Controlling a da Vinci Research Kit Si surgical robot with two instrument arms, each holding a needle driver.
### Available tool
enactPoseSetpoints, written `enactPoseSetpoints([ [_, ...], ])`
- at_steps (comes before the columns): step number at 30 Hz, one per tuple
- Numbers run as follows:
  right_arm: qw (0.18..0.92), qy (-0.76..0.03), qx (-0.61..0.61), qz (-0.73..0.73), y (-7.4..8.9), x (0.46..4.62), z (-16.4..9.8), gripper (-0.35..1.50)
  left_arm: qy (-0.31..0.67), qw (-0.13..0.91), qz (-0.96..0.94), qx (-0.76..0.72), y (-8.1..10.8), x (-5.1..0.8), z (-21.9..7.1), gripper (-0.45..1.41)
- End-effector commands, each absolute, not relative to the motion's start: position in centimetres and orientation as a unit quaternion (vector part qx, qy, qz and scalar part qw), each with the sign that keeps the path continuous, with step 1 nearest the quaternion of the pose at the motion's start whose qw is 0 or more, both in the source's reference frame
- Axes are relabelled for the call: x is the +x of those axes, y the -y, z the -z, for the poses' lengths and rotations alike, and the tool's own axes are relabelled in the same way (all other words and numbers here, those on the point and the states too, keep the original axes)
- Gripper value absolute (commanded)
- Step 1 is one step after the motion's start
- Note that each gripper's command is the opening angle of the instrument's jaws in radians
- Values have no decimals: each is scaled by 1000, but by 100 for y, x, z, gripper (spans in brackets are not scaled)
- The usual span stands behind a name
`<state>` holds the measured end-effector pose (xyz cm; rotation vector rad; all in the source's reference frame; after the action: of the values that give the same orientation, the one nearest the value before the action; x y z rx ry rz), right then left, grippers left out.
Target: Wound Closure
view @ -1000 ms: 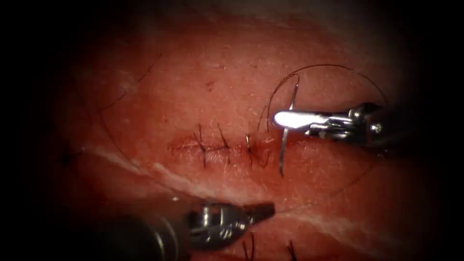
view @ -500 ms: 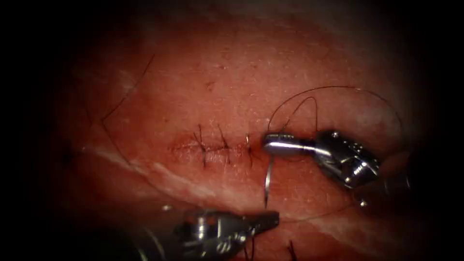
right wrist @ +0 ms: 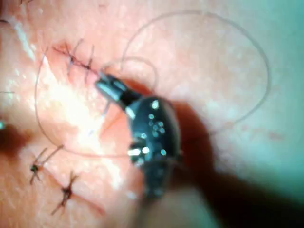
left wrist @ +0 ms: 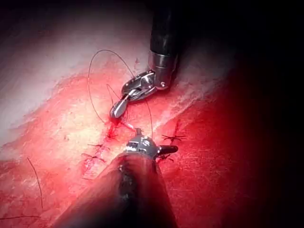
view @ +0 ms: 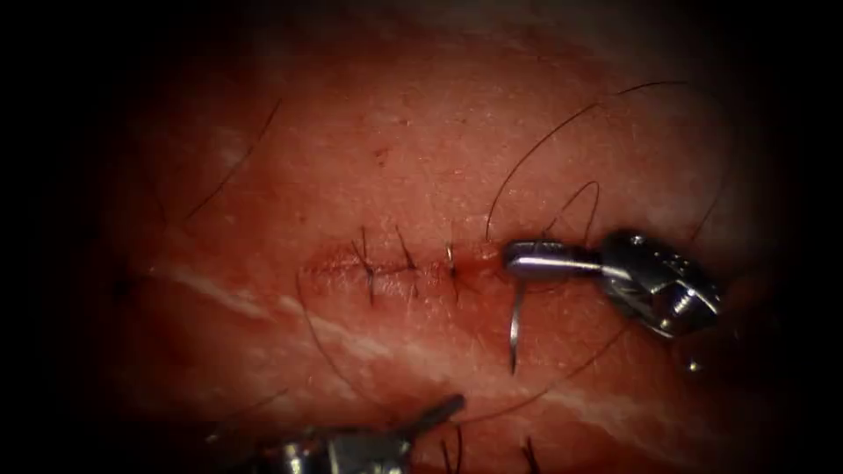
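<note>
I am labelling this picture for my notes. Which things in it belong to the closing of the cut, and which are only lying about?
Belonging to the job:
- right tool, jaws shut on the needle near its upper end, needle out of the tissue
- thread
- cut with stitches
- left tool, holding nothing

Lying about:
- older stitches at the lower edge
- loose thread end, left of the cut

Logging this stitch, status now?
Right tool shut on needle near its rear end, at the cut's right end. Needle tip free above tissue. Left tool holds nothing.
</note>
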<state>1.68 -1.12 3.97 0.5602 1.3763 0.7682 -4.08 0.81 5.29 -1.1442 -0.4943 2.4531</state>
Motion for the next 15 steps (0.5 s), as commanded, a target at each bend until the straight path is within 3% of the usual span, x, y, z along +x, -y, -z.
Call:
enactPoseSetpoints([
  [1,670,-609,250,-342,127,168,-403,-35,189,192,-869,-416,-93,-405,-523,76],
  [2,670,-609,250,-342,127,168,-403,-35,185,200,-862,-428,-111,-398,-516,31],
  [3,670,-609,250,-342,127,168,-403,-35,172,194,-862,-436,-125,-395,-516,-3],
  [6,671,-610,249,-340,127,168,-403,-35,131,189,-868,-441,-150,-397,-537,-45],
  [15,676,-609,240,-340,123,165,-401,-35,118,165,-893,-402,-157,-421,-672,-45],
])
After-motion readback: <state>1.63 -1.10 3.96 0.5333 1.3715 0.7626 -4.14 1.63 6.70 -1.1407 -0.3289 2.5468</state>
